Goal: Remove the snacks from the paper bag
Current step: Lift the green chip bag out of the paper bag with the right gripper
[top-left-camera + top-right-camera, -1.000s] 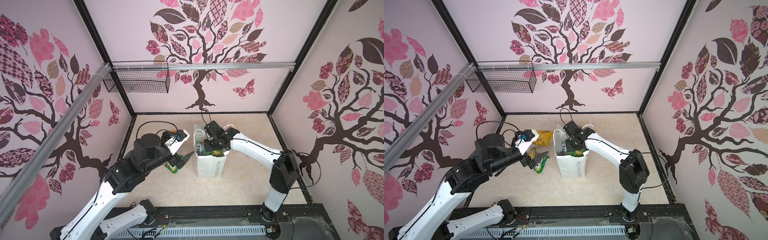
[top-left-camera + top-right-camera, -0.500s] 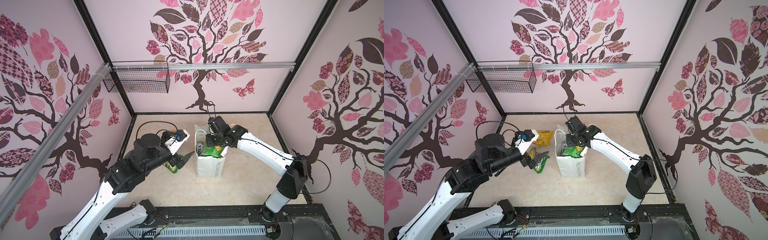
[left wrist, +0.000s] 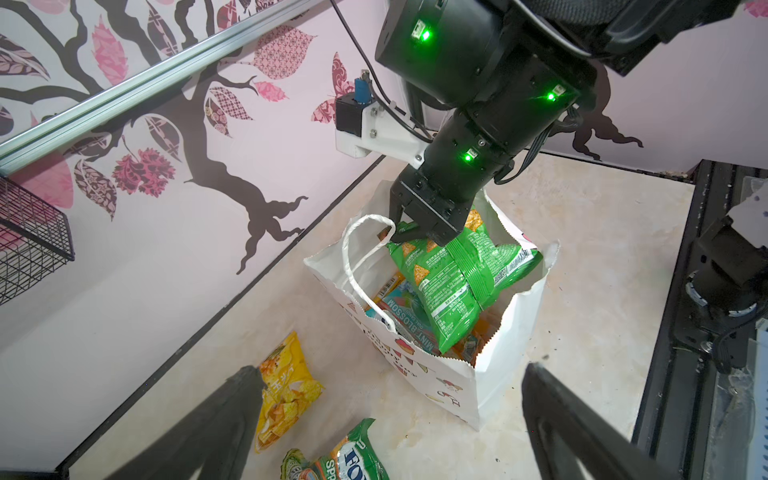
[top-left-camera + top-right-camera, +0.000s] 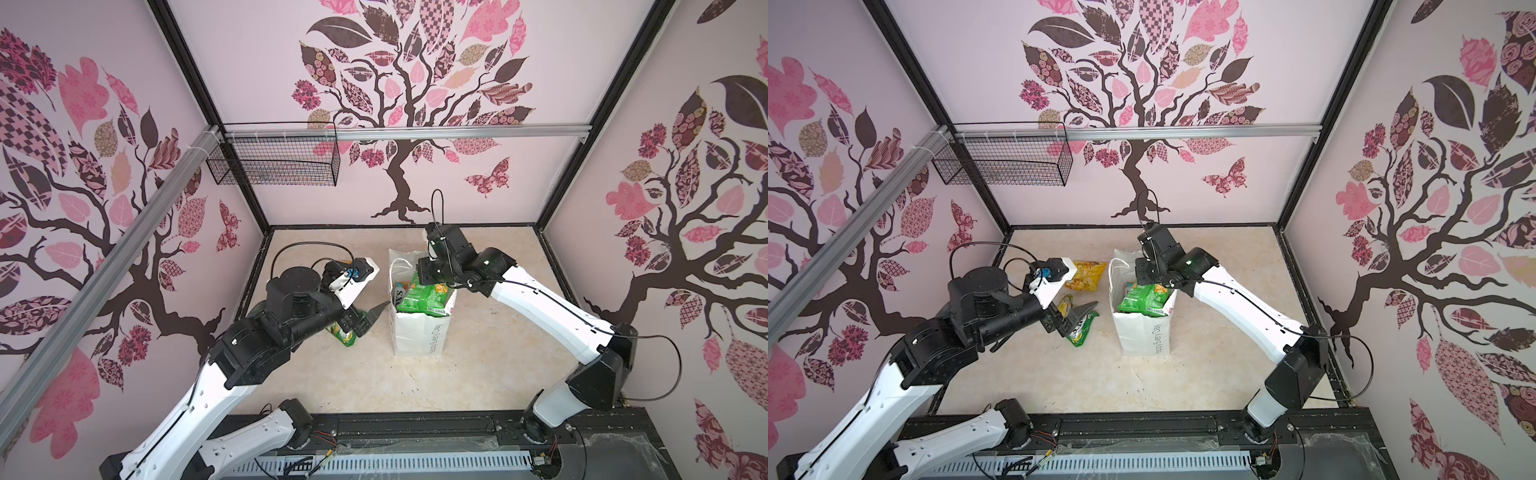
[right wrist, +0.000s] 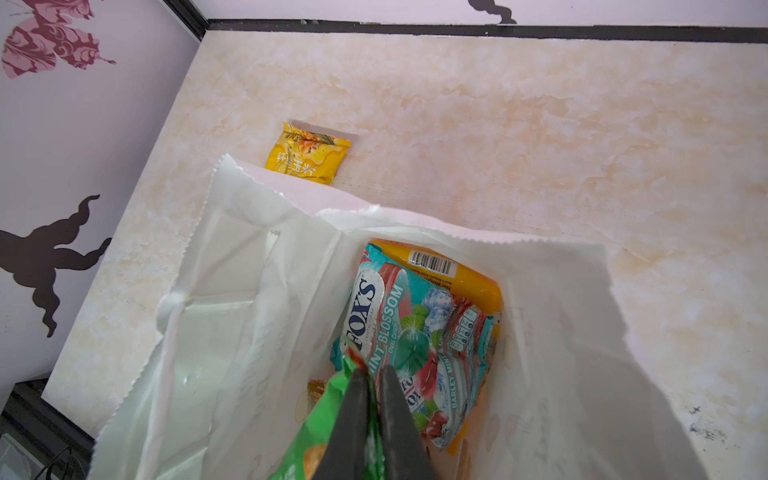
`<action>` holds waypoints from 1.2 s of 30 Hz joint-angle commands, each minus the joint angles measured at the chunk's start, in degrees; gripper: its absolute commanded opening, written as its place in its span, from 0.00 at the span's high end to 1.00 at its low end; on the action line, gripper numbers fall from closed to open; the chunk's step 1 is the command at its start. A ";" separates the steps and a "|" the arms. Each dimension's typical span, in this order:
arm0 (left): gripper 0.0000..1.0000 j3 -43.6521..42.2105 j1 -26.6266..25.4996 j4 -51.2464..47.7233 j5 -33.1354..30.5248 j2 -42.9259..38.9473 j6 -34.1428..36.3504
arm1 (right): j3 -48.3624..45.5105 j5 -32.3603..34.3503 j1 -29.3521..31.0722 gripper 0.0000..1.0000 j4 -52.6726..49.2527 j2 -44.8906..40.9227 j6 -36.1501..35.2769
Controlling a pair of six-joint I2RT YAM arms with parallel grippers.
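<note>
Pink walls with dark tree decals all round, a black wire basket hooked up in the corner and a beige marbled tabletop below. In the middle stands the white paper bag, upright with its mouth open to the ceiling, so everything has to come out from above.

And there's the right gripper over that mouth, jaws squeezed almost together on the top edge of the green packet. Pinched by its seam, the packet dangles broad and bulging, its lower end dipping below the rim. A sensible hold, I'd say: it should slip out without dragging the paper. One cord handle loops up close to the fingers, and that's the snag I'd watch.

Down inside, the teal-red FOX'S packet lies on the orange packet.

Over on the other side, the left gripper hangs high just beside the bag, jaws spread wide, holding nothing. It may be there to steady the bag. Under it lies the green-yellow FOX'S packet, with the yellow packet nearby towards the back wall. Both are out and set to one side, so that looks like the drop spot.
</note>
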 commanded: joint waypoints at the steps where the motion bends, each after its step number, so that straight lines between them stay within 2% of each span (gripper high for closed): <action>1: 0.01 -1.10 -0.18 1.68 0.87 -0.40 -1.26 | 2.77 1.09 0.30 1.00 0.10 -2.44 0.46; 8: 0.01 -0.35 -0.26 3.01 0.85 -0.19 -4.61 | 3.24 0.91 0.34 1.00 3.17 -6.11 1.50; 12: 0.02 1.97 -0.19 2.73 0.44 1.04 -10.21 | 3.40 0.59 0.38 1.00 6.63 -8.89 1.26; 17: 0.02 7.77 -0.25 -1.14 -3.44 3.60 -17.16 | 2.54 0.49 1.30 1.00 11.96 -12.63 1.41; 26: 0.02 15.02 0.17 -3.25 -4.47 4.97 -27.97 | 0.59 0.48 5.05 1.00 21.67 -17.56 0.77; 29: 0.02 16.33 2.95 -3.34 -1.49 5.40 -33.01 | -0.33 -0.82 5.94 1.00 24.43 -18.30 0.71; 33: 0.02 16.11 10.44 -1.31 9.62 5.50 -43.00 | -2.65 -3.36 6.01 1.00 28.24 -19.40 1.17; 36: 0.02 14.80 13.13 1.86 16.94 6.00 -49.28 | -3.88 -5.30 6.09 1.00 30.52 -19.83 1.43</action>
